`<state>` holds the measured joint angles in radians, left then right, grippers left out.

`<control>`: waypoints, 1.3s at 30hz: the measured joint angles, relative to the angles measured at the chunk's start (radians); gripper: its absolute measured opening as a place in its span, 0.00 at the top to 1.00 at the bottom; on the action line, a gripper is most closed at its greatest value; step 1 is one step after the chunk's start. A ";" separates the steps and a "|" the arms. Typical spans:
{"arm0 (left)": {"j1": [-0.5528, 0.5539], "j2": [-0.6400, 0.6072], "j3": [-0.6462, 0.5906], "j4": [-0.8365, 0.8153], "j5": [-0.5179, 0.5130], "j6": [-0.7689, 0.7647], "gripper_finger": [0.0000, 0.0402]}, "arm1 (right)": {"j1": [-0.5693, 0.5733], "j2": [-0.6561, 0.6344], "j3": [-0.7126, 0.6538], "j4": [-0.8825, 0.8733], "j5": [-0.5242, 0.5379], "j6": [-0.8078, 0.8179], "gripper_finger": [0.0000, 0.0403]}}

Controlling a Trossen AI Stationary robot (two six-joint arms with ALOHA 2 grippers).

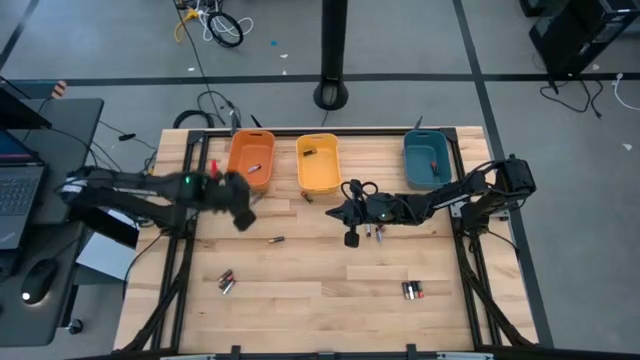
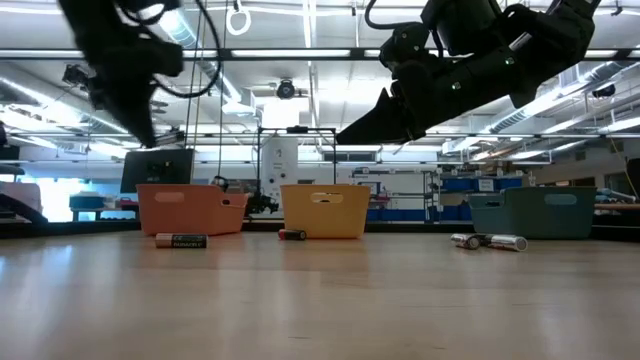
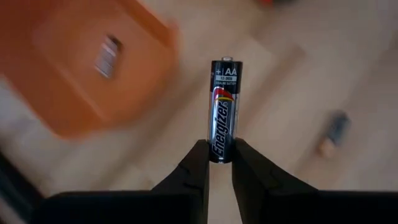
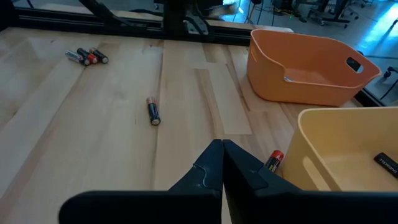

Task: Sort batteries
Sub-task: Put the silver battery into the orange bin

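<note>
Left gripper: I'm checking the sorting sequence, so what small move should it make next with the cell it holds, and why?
Probably carry it over the orange bin and let go. The left gripper is shut on an AA battery, raised off the table just beside that bin, which already holds one battery.

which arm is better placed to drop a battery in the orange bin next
The left. Its gripper already pinches an AA battery and hangs beside the orange bin. The right gripper is shut and empty, near the yellow bin.
</note>
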<state>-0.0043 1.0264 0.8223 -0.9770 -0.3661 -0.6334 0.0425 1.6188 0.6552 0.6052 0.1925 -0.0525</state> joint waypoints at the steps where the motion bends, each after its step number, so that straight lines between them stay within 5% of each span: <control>1: 0.054 0.000 0.018 0.006 -0.006 0.052 0.87 | 0.000 0.000 0.000 0.000 0.000 0.000 0.96; 9: 0.484 0.084 0.109 0.051 0.110 0.390 0.87 | 0.000 0.000 0.000 0.000 0.000 0.007 0.97; 15: 0.674 0.259 0.110 0.143 0.236 0.514 0.87 | 0.000 0.000 0.000 -0.001 0.000 0.008 0.96; 25: 0.771 0.519 0.109 0.273 0.301 0.578 0.87 | 0.000 0.000 0.000 -0.001 0.000 0.008 0.96; 39: 0.771 0.563 0.110 0.307 0.299 0.605 0.80 | 0.000 0.000 0.000 -0.002 0.000 0.008 0.96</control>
<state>0.7670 1.5890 0.9321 -0.6701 -0.0669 -0.0279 0.0426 1.6188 0.6552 0.6035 0.1925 -0.0444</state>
